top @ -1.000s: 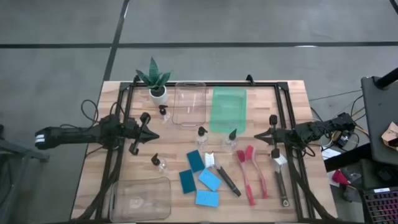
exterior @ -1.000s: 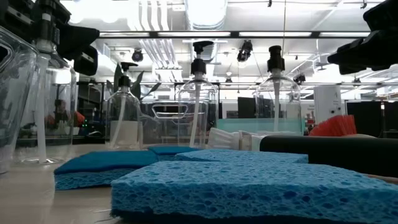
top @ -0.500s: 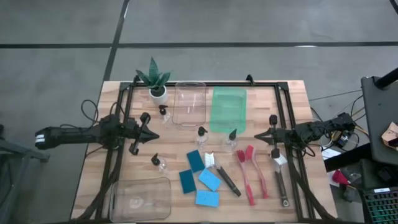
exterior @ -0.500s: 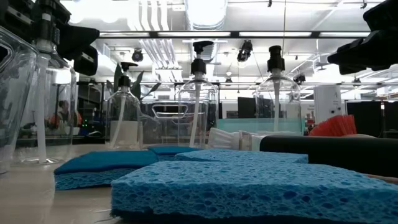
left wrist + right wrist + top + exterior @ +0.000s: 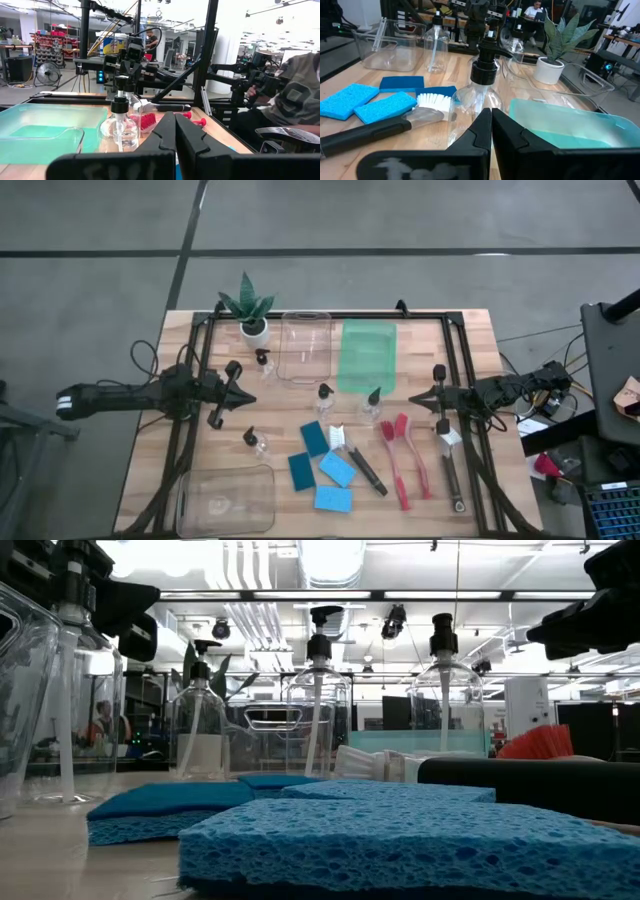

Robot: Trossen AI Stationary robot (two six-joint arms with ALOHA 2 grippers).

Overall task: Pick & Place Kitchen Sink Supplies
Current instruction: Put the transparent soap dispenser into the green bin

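No readable text

None of the bottles, sponges, brushes or bins carries a legible label, brand, number or sign.

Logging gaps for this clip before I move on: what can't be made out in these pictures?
- Low view: the light blue sponge up close fills the foreground and hides the table behind it; the brushes are mostly hidden, only bristles and a black handle show.
- Low view: the nearest bin is cut off by the left edge.
- High view: the bottles' contents, for instance the bottle near the clear bin, are too small to judge.
- Right wrist view: the black brush handle runs off the picture's edge.

Wooden table (image 5: 470, 340), sponges (image 5: 326, 468), brushes (image 5: 405, 455) (bottles (image 5: 372, 406) too)
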